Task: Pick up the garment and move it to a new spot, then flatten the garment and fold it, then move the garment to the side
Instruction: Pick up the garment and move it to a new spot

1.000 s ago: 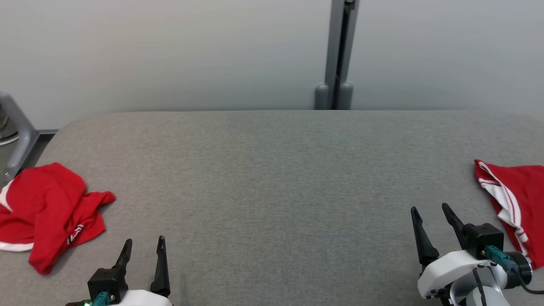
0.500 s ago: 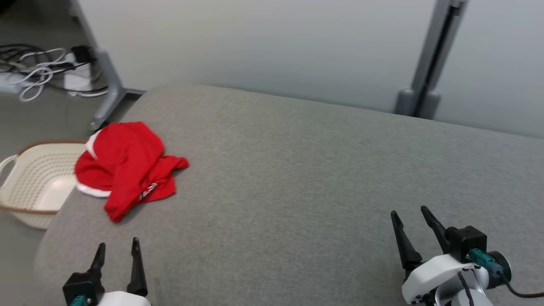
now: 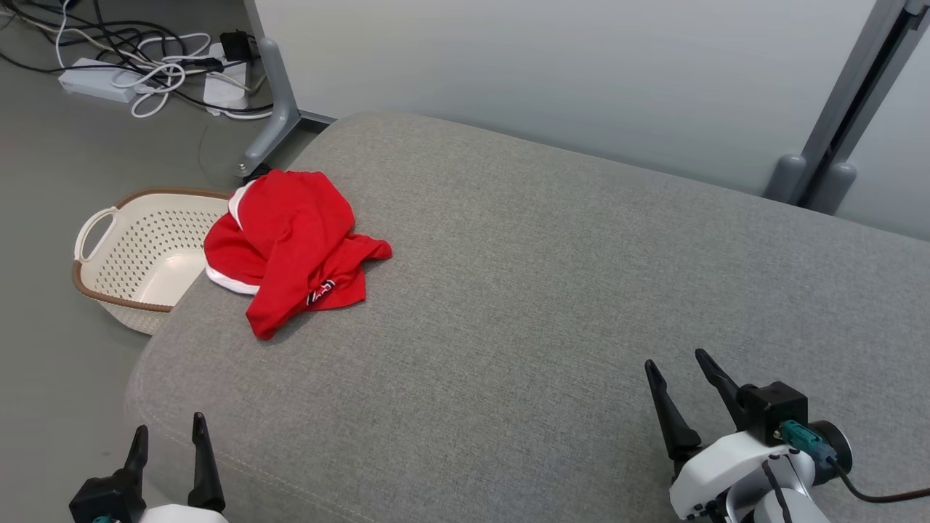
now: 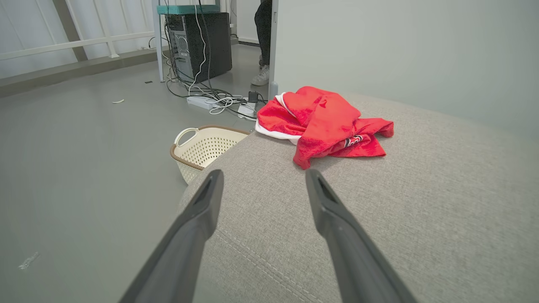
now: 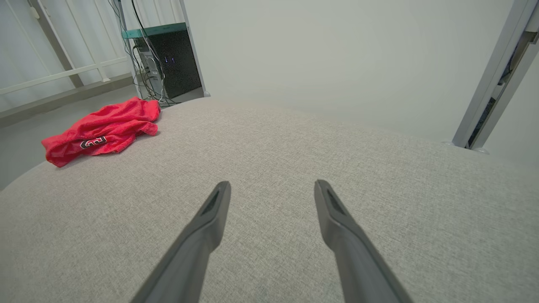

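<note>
Red garment [image 3: 290, 247] lies crumpled, w/ white trim, at the surface's far-left corner, reaching the left edge. Head view gives the layout from above: a cream perforated laundry basket [image 3: 138, 254] on the floor just beside that edge, and a power strip & tangled cables [image 3: 145, 73] beyond it. Left wrist view adds a black PC tower [image 4: 202, 42] and a person's shoe [image 4: 262, 76] by a partition edge. Right wrist view catches the garment's logo patch side-on and a grey post [image 5: 488, 80] at far right. Surface [image 3: 545, 290] is grey woven upholstery w/ rounded corners; pale wall behind, grey floor. Left gripper [image 3: 168, 423] hovers at the near-left corner, fingers apart, holding nothing. Right gripper [image 3: 675, 358] is over the near-right part, fingers spread, empty, well apart from the garment.
</note>
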Motion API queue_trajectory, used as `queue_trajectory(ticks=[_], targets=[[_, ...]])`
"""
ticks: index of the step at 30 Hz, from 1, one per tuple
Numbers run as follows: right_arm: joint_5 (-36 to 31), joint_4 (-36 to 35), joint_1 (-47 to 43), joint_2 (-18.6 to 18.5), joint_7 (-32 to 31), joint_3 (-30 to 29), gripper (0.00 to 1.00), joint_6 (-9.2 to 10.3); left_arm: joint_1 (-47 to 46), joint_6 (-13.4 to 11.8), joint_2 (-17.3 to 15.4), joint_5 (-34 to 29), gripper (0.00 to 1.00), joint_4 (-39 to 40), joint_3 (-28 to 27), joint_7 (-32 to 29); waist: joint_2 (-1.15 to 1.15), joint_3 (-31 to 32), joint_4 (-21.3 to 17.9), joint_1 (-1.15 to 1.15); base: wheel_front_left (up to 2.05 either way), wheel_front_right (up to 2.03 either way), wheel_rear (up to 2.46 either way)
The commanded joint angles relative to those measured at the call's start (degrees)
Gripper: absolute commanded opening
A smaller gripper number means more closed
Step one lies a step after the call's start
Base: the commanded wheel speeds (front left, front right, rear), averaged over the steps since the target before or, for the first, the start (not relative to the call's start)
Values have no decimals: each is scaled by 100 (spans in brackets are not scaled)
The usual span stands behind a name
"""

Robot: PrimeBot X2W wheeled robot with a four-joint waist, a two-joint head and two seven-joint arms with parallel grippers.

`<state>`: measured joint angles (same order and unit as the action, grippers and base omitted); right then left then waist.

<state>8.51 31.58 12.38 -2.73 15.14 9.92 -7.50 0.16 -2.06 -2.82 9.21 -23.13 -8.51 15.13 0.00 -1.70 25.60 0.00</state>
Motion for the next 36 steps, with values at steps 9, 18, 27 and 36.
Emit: queue_trajectory(ticks=[9, 18, 27, 36], targets=[[-226, 85, 235, -51, -1, 148, 100, 2, -541, 268, -21, 58, 100, -363, -214, 0, 0, -377, -434, 0, 0, 0, 0], [-333, -53, 586, -273, -1, 345, 100, 2, -1835, 571, -238, 142, 100, -1113, -546, -1, 0, -1121, -994, 0, 0, 0, 0], [-359, -277, 946, -446, -2, 523, 100, 3, -3266, 609, -791, 383, 100, -2985, -776, -111, 0, -1790, -1571, 0, 0, 0, 0], [-340, -364, 1046, -583, -2, 397, 100, 3, -3961, 365, -1237, 348, 100, -4294, -742, -282, 0, -2040, -1849, 0, 0, 0, 0]])
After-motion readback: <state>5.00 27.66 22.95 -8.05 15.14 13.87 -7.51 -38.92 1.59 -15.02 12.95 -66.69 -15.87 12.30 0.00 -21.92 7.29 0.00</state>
